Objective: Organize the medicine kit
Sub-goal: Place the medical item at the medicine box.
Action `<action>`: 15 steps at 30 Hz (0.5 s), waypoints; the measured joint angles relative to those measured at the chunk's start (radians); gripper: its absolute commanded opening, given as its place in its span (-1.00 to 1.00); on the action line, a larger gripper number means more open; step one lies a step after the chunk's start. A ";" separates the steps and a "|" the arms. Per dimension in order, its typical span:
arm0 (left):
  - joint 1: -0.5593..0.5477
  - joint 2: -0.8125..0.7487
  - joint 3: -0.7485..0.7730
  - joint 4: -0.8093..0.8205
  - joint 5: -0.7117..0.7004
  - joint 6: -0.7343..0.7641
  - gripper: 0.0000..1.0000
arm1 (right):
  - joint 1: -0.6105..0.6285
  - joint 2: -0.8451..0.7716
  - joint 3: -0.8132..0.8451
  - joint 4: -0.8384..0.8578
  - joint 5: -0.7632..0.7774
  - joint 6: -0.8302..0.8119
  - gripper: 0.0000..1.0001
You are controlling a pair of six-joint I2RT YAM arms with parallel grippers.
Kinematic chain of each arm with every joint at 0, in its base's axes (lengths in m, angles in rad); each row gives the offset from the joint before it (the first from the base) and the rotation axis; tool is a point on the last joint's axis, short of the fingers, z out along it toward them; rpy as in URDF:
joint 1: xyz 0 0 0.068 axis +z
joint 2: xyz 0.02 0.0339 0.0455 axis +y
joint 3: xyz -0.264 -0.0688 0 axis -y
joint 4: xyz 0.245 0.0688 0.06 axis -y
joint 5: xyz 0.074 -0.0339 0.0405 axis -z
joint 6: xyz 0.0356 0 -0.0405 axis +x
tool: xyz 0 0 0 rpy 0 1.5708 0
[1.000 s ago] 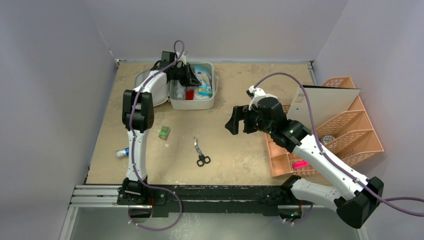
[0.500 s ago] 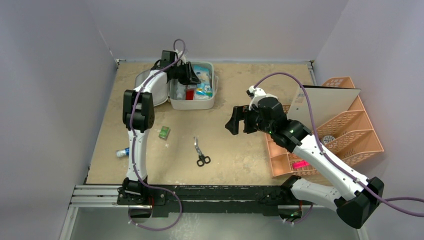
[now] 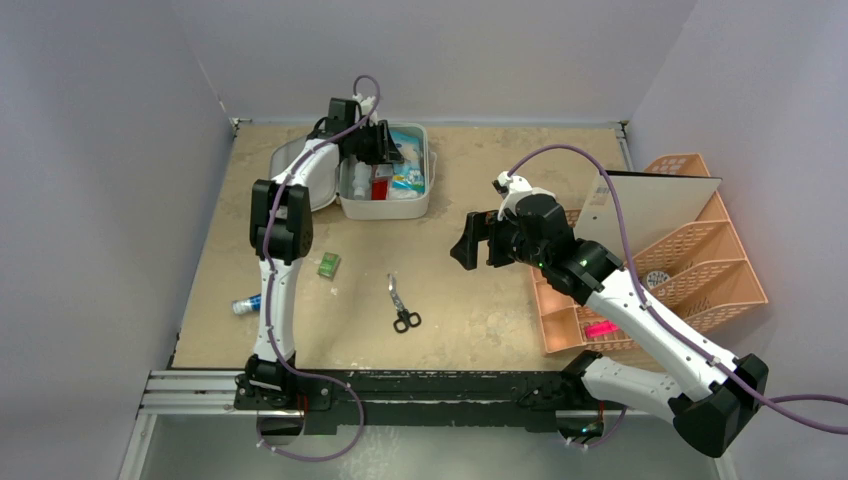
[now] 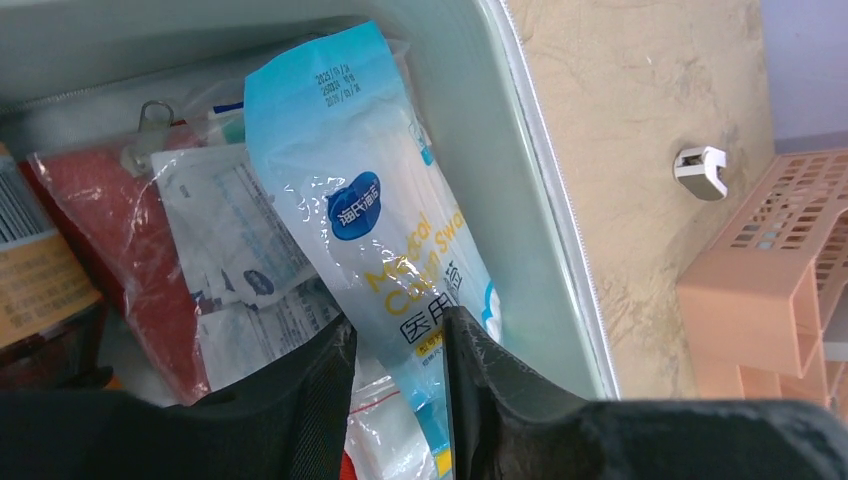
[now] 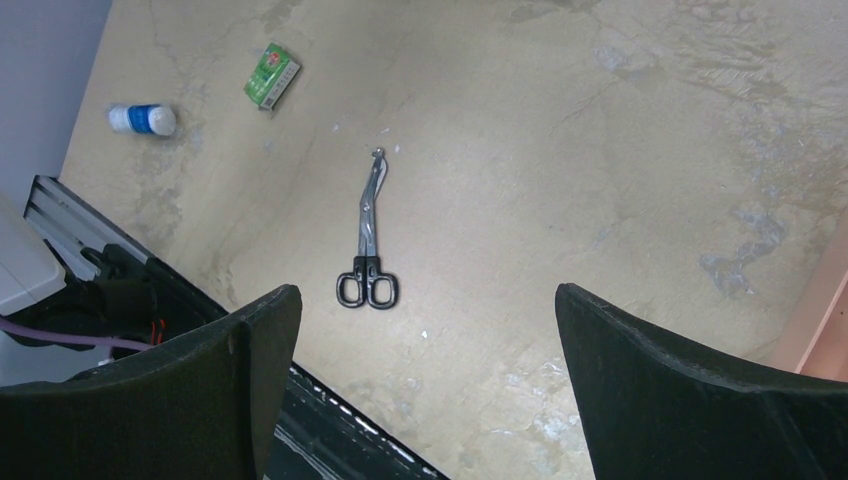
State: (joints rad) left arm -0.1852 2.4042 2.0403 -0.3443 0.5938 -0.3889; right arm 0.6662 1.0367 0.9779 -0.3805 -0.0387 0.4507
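- Left end effector (image 4: 400, 332) in white plastic medicine kit (image 3: 384, 211), straddling blue swab packet (image 4: 350, 200); pinch cannot tell.
- Right end effector (image 5: 425, 300) spread, nearer black-handled scissors (image 5: 365, 228), blades pointing toward kit.

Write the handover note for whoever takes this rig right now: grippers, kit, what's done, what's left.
Left gripper: open inside the medicine kit, jaws either side of the cotton swab pack's lower end; contact unclear.
Right gripper: open, empty, above the table, right of the scissors.
Kit: back of the table, just left of centre, lid open.
Done: swab pack, a red packet and other packets are in the kit.
Left: scissors, green box and blue-and-white bottle lie outside the kit; lid not closed.
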 measured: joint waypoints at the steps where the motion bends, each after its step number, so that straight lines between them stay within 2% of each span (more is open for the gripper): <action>1: -0.003 0.004 0.008 -0.002 -0.004 0.013 -0.35 | 0.000 0.000 0.000 0.000 0.000 0.000 0.98; 7: -0.030 0.013 0.038 -0.036 -0.025 0.096 -0.83 | 0.000 0.006 0.000 -0.002 0.003 -0.003 0.98; 15: -0.039 0.013 0.040 -0.046 0.041 0.124 -0.86 | 0.000 0.006 0.000 -0.003 0.004 -0.016 0.98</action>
State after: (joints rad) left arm -0.2237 2.4168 2.0804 -0.3904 0.6346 -0.2653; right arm 0.6662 1.0428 0.9779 -0.3840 -0.0349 0.4347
